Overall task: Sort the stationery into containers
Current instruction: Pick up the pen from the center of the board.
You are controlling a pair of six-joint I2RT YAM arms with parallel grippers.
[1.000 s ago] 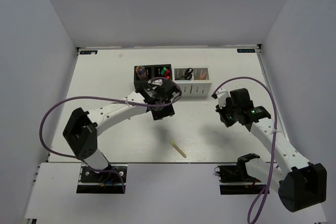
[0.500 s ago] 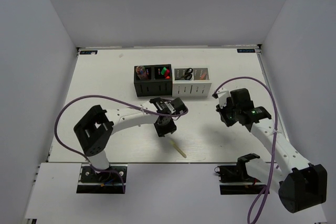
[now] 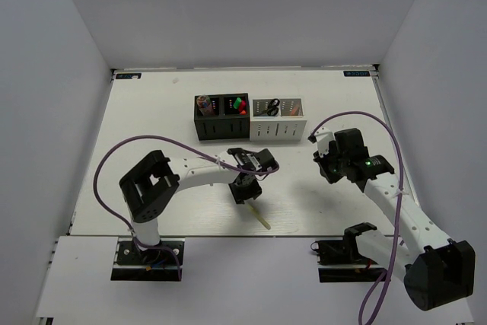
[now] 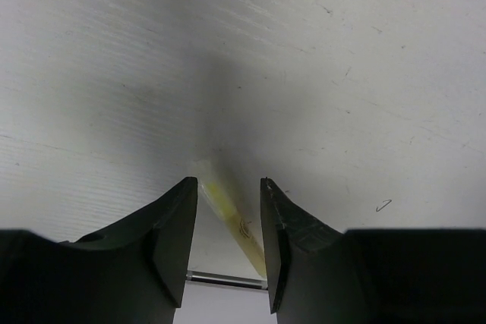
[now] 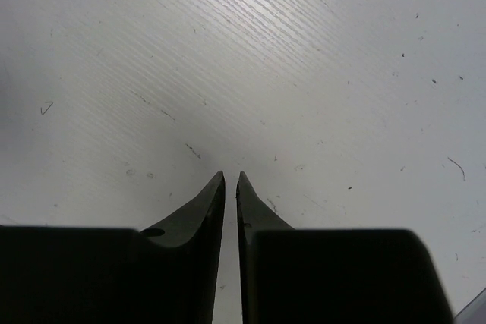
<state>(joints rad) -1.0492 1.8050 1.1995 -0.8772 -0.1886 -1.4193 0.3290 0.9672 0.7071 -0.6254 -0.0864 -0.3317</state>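
A pale wooden stick (image 3: 259, 216) lies flat on the table near the front edge. My left gripper (image 3: 245, 192) hovers low over its far end, open. In the left wrist view the stick (image 4: 230, 206) runs slantwise between the two fingers of that gripper (image 4: 226, 181), apart from both. The containers (image 3: 249, 129) stand in a row at the table's middle back, two black on the left and two white on the right. Highlighters (image 3: 240, 104) with coloured caps fill the second black one, and scissors (image 3: 268, 107) sit in a white one. My right gripper (image 3: 316, 141) hangs over bare table, jaws a narrow slit apart with nothing between them (image 5: 230, 175).
The table's front edge (image 4: 228, 281) shows as a metal rail just beyond the stick's near end. A purple cable (image 3: 137, 142) loops over the left arm, and another (image 3: 358, 116) over the right. Grey walls close in the table on three sides.
My left arm has swung from the containers forward and down to the wooden stick. The right gripper's jaws have parted slightly; that arm has stayed in place.
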